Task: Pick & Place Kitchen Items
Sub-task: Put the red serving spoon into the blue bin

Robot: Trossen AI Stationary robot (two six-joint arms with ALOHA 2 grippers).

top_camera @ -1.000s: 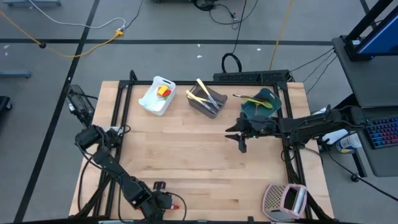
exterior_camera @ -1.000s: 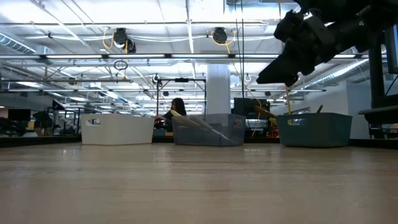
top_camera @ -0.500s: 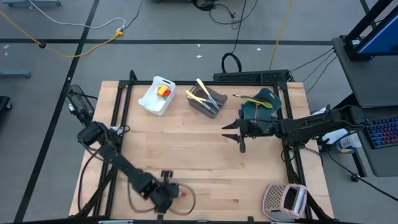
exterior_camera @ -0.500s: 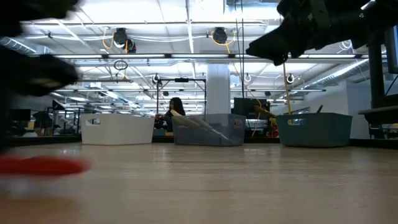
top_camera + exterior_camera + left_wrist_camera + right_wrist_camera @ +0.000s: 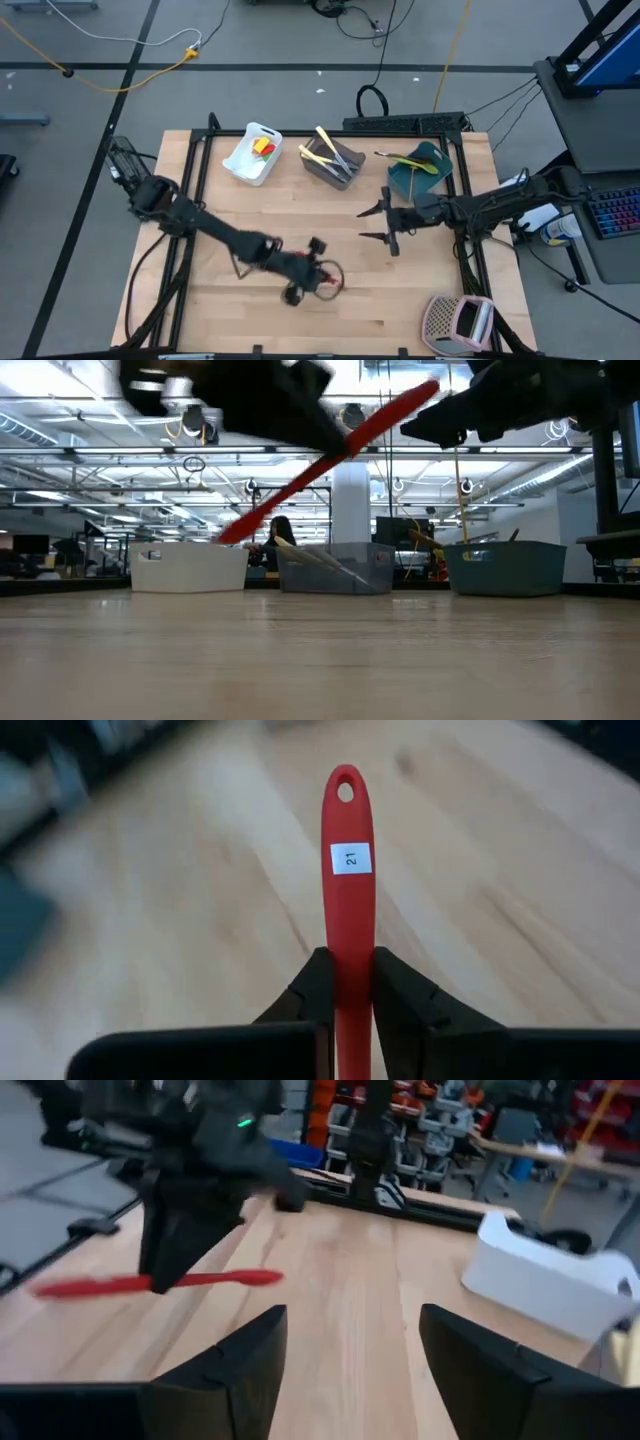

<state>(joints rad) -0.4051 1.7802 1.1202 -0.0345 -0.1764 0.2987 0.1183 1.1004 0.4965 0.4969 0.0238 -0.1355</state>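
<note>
Carry step: the left tool (image 5: 345, 985) grips the red utensil (image 5: 347, 890) above the tabletop (image 5: 300, 250), well short of the white tub (image 5: 250, 155). The right tool (image 5: 372, 225) hangs open near the teal tub (image 5: 420, 172). Next comes handing the utensil to the right tool.

The bench (image 5: 330, 250) is pale wood with a smooth, matt surface. The red spatula (image 5: 347, 910) looks like smooth plastic, slightly glossy, and carries a small white paper label (image 5: 350, 858).

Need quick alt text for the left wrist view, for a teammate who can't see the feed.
The left gripper has its jaws shut on the handle of a red utensil, which points away over the wooden table. The handle bears a white sticker reading 21 and a hanging hole at its tip.
</note>
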